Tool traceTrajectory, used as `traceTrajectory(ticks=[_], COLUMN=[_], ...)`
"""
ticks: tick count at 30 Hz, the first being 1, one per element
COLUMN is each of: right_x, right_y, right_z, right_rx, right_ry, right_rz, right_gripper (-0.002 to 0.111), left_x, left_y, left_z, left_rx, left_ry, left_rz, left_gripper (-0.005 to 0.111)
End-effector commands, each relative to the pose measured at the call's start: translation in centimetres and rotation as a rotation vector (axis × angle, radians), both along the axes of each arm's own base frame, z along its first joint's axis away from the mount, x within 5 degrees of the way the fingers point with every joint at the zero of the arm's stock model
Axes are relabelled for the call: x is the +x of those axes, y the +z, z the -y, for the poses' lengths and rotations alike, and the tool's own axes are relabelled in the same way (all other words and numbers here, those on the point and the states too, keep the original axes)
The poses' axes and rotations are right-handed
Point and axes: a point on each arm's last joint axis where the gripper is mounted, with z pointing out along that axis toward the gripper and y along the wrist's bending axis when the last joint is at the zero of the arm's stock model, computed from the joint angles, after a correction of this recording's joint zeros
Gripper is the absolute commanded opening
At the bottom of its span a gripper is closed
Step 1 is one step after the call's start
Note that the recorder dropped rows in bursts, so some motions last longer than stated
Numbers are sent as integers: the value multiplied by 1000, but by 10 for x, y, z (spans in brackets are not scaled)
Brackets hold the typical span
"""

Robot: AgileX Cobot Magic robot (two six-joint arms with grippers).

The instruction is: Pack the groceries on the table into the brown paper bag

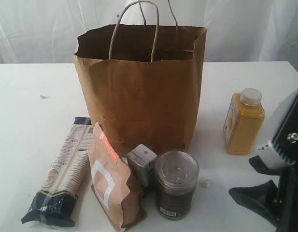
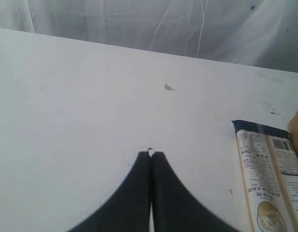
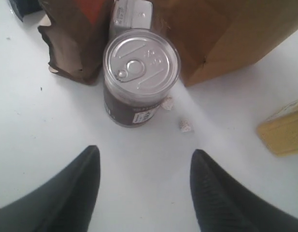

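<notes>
One brown paper bag stands on the one tabletop, and it carries two twisted handles. Five groceries are in view outside the bag, one of each kind. Four sit in front of the bag: one long pasta packet, one brown-orange pouch, one small white carton and one pull-tab can. One yellow juice bottle stands to the right of the bag in the exterior view. Two small white scraps lie in front of the bag's corner. There are two claws, one left claw and one right claw.
</notes>
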Motion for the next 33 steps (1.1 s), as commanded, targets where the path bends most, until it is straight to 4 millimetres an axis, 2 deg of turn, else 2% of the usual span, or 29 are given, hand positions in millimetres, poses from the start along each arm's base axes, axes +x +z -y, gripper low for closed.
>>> traceTrajectory(ticks=[1, 5, 17, 21, 23, 27, 33], right_x=[6, 16, 49, 64, 78, 89, 100], right_y=[-8, -10, -40, -48, -55, -79, -104], right_z=[-3, -5, -18, -14, -9, -14, -19], right_rx=[-11, -32, -116, -83, -56, -56, -107], right_ry=[-4, -14, -218, -288, -326, -212, -185], right_rz=[24, 96, -11, -33, -60, -202, -262], right_gripper=[53, 53, 52, 48, 46, 46, 46], left_x=[0, 0, 0, 0, 0, 0, 0], left_y=[-1, -1, -1, -1, -1, -1, -1], left_z=[0, 0, 0, 0, 0, 0, 0], left_rx=[-4, -4, -4, -4, -4, -4, -4], left_ry=[-6, -6, -6, -6, -6, -6, -6], left_rz=[3, 3, 3, 3, 3, 3, 3], left_gripper=[0, 0, 0, 0, 0, 0, 0])
